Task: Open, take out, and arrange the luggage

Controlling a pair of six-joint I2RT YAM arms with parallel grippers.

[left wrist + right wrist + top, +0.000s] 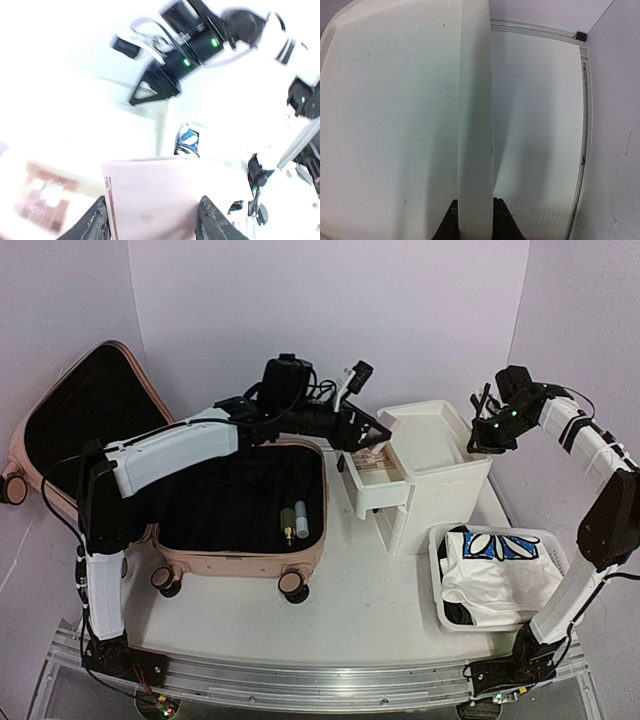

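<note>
A: Pale lilac walls around a white table point(370, 610). Hard to read much in the left wrist view: washed out and blurred.
B: Enough to make out the left gripper point(152, 220) clamped on a flat pink box point(150, 195), lower edge cut off by the frame.
A: From above, held over the open drawer of the white drawer unit point(440, 465) toward the far right corner. Drawer contents unclear.
B: Right gripper point(474, 220)?
A: Pinched tight onto the unit's raised top rim point(475, 100).
B: Suitcase point(240, 510)?
A: Lies open at the left edge, lid leaning on the wall. Two small bottles point(294, 520) inside, labels too small to read.
B: Blue print on white cloth point(500, 580) in the basket point(556, 552), near right corner. Lettering or not, cannot tell.
</note>
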